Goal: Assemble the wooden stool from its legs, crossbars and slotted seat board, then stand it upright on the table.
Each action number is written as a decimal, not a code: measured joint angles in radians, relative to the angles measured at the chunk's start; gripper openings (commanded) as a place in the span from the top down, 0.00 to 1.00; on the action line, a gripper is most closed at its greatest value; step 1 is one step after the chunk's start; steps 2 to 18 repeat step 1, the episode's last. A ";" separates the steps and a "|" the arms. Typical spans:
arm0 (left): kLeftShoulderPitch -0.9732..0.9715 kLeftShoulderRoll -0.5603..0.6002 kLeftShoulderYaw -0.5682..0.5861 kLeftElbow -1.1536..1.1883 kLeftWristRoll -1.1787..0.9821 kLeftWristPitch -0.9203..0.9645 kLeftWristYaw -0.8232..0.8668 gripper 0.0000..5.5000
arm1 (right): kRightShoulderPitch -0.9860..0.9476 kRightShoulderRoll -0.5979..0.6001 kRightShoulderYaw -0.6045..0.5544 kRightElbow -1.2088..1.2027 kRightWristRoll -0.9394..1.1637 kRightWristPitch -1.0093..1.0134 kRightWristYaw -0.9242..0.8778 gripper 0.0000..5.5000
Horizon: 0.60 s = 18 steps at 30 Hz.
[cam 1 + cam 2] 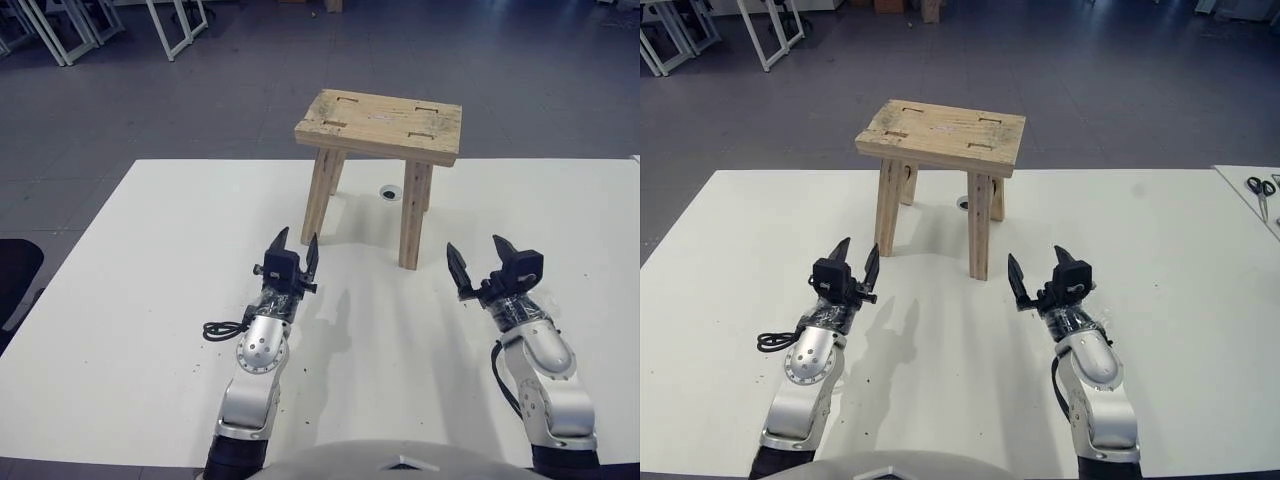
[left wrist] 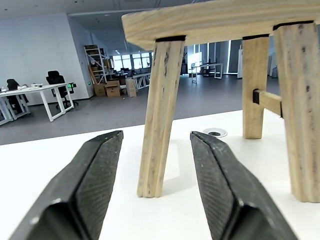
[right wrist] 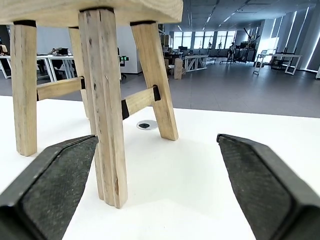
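The wooden stool (image 1: 380,125) stands upright on the white table (image 1: 150,300), legs fitted into its slotted seat board and crossbars between the legs. My left gripper (image 1: 297,247) is held open above the table just in front of the stool's front-left leg (image 2: 157,115), holding nothing. My right gripper (image 1: 478,256) is open too, a little to the right of the front-right leg (image 3: 107,110) and closer to me, with nothing between its fingers. A crossbar (image 3: 140,100) joins the legs on that side.
A round cable hole (image 1: 390,192) sits in the table behind the stool. A black cable loop (image 1: 220,330) lies beside my left wrist. Scissors (image 1: 1260,187) lie on a neighbouring table at the far right. Bare table surface lies on both sides.
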 measured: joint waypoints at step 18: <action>-0.002 0.000 0.019 0.023 -0.003 -0.001 0.006 0.54 | 0.000 0.006 0.000 0.016 -0.010 -0.006 -0.007 0.31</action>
